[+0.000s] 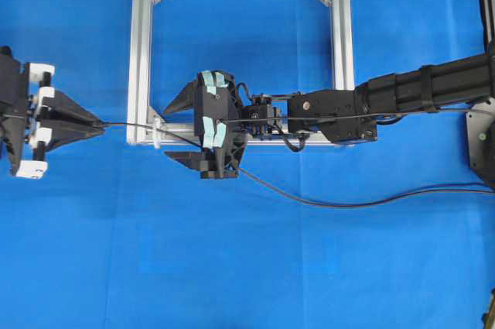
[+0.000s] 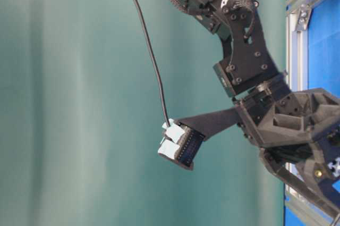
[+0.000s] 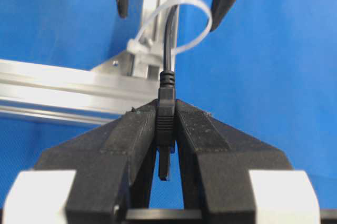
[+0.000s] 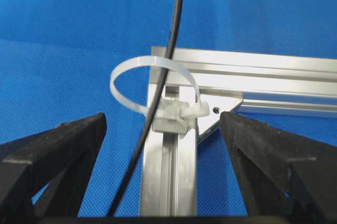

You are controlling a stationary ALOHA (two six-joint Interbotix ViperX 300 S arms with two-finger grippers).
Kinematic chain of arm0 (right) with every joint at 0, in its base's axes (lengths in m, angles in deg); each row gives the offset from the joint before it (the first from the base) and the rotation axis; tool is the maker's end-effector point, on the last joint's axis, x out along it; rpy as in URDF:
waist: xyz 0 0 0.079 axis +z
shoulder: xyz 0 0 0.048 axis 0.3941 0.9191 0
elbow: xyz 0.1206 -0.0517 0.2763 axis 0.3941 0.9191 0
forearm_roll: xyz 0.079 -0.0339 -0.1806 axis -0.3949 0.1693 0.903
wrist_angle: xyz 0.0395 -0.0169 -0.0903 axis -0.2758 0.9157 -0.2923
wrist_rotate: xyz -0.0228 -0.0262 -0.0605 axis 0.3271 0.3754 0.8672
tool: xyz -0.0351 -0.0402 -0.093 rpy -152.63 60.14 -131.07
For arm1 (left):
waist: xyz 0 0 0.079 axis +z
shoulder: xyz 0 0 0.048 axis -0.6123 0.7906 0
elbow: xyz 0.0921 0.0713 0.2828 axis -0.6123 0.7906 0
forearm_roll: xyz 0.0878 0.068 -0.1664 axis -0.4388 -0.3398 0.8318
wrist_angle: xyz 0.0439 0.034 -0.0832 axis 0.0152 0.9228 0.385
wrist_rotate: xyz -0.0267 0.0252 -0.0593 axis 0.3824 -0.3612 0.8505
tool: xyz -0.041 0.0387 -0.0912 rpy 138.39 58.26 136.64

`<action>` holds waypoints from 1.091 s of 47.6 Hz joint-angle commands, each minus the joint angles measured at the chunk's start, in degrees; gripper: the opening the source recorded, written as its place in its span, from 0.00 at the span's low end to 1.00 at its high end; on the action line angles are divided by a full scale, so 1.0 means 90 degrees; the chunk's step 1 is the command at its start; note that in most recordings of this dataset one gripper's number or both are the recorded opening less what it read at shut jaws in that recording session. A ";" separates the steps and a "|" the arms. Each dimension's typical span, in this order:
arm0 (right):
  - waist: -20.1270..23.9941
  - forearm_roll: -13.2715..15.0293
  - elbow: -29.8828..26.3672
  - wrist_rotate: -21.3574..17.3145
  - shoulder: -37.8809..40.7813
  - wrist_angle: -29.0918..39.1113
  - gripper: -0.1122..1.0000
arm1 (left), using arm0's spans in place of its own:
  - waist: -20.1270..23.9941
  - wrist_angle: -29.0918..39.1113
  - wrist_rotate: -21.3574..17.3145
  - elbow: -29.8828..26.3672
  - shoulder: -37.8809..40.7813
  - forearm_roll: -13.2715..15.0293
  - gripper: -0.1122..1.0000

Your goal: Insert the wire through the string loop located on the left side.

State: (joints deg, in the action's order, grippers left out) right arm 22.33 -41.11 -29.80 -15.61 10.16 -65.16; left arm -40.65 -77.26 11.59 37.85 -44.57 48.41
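Gripping the small dark cylindrical plug tip of the long thin black flexible wire (image 3: 166, 124), the left gripper (image 3: 167, 129) is seen from its own wrist camera with both black fingers pressed against the plug, its tail end poking out between them toward the camera. From the plug the wire is carried straight through the tiny white cable-tie loop (image 3: 176, 26), which is fixed to the lower left corner of the silver aluminium rectangular frame (image 3: 63, 84). In the overhead view the left gripper (image 1: 91, 122) is shown just outside the frame's (image 1: 141, 50) left rail, with the wire (image 1: 124, 125) stretched from its fingertips across that rail and through the loop (image 1: 157, 134), then running on beneath the right arm and away over the blue table covering (image 1: 255, 267) toward the right edge. The right gripper (image 1: 176, 129) is held over the frame's bottom rail, just inside the corner, its two black fingers spread wide and closed on nothing; the wire passes between them untouched. From the right wrist camera the loop (image 4: 155, 84) is pictured standing up from the corner, with the wire (image 4: 158, 97) threaded through it and the parted fingers (image 4: 58, 145) framing the view on either side.
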 commanded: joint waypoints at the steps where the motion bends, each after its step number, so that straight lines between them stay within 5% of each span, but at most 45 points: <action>1: 0.0010 -0.0020 -0.0078 0.0000 -0.0186 -0.0039 0.98 | 0.0020 0.0439 0.0020 -0.0078 -0.0576 0.0020 0.17; 18: 0.0010 -0.0020 -0.0068 0.0000 -0.0186 -0.0039 0.98 | 0.0166 0.3428 0.0029 -0.0391 -0.3525 -0.0010 0.17; 30: 0.0010 -0.0010 -0.0078 0.0000 -0.0195 -0.0039 0.98 | 0.0234 0.4736 -0.0107 -0.0742 -0.4551 -0.0078 0.17; 39: 0.0010 -0.0020 -0.0078 0.0000 -0.0195 -0.0049 0.98 | 0.0244 0.5176 -0.0127 -0.0869 -0.4834 -0.0078 0.17; 52: 0.0000 -0.0020 -0.0098 0.0000 -0.0195 -0.0049 0.98 | 0.0234 0.4873 -0.0137 -0.0771 -0.4668 -0.0088 0.17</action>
State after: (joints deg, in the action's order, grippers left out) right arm 22.33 -41.11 -29.80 -15.52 10.16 -65.24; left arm -38.63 -31.82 10.45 31.61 -88.25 47.79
